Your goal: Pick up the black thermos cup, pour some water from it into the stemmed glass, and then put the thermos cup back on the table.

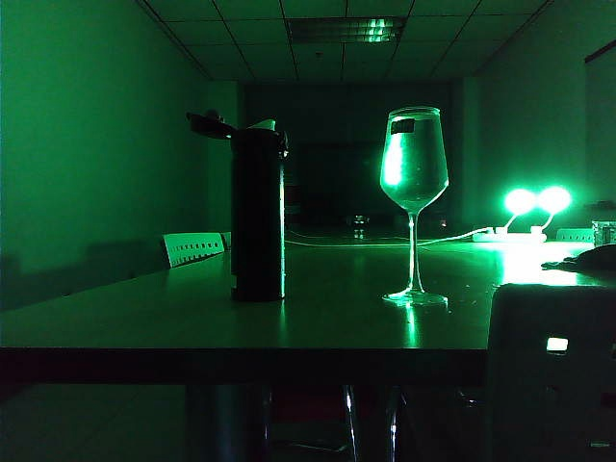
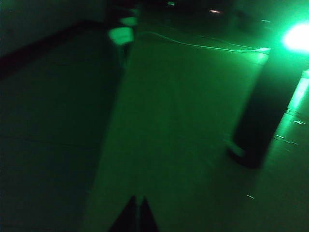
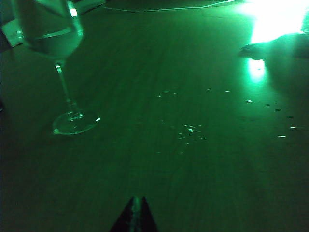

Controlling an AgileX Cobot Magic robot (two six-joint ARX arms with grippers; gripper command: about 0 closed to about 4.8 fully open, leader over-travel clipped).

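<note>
My left jaws (image 2: 136, 215) sit pressed together and empty, low over the desk (image 2: 174, 145) at its near end. Open desk surface stretches ahead of them, and the desk's long side edge runs away on the outer side, with dark floor beyond it. The black thermos cup (image 2: 263, 116) stands upright farther up the desk, well apart from these jaws and off toward the bright lamp glow (image 2: 297, 36).

My right jaws (image 3: 135, 217) are likewise closed on nothing, hanging over bare desk. Just ahead lies a scatter of small water drops (image 3: 190, 130). The stemmed glass (image 3: 53, 43) stands upright beyond, off to one side, its foot flat on the desk and liquid in its bowl.

From the exterior camera, the thermos cup (image 1: 258, 217) with its flip lid jutting sideways stands left of the glass (image 1: 414, 164), the two well apart, both set back from the desk's near edge (image 1: 241, 348). A white cable (image 1: 385, 241) crosses the far end.
</note>
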